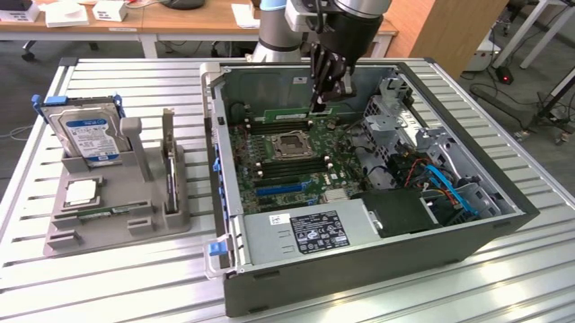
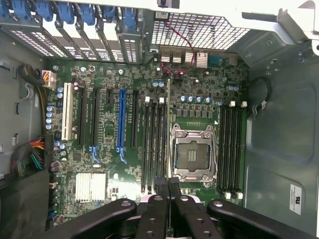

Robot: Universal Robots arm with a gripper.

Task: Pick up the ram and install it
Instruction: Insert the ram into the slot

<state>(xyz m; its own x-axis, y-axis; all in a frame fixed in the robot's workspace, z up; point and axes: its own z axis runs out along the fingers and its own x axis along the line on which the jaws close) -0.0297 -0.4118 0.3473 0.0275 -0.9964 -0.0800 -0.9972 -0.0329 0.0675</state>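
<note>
in the exterior view the pick-up looks done. the gripper (image 1: 322, 102) hangs inside the open computer case (image 1: 359, 272), its claw pinched closed on the ram (image 1: 289, 115). the ram stands on edge as a green strip just over the memory slots beyond the cpu socket (image 1: 294, 145). whether it has been pressed home cannot be told, so the install does not read as finished. well apart, toward the exterior view's left, a grey tray (image 1: 117, 232) holds the hard drive (image 1: 87, 131) and the processor chip (image 1: 81, 192). case and tray sit on a ribbed metal table (image 1: 108, 286), and wooden desks (image 1: 180, 20) stand behind it.

in the wrist view the gripper (image 2: 167, 183) has its black fingers drawn together above the green motherboard (image 2: 107, 149). a thin line runs out from the tips, between the bank of memory slots (image 2: 152, 144) and the cpu socket (image 2: 193, 154). this is probably the ram (image 2: 168, 129) seen edge-on. it seems lined up alongside the slots, though its height above them is unclear.
</note>
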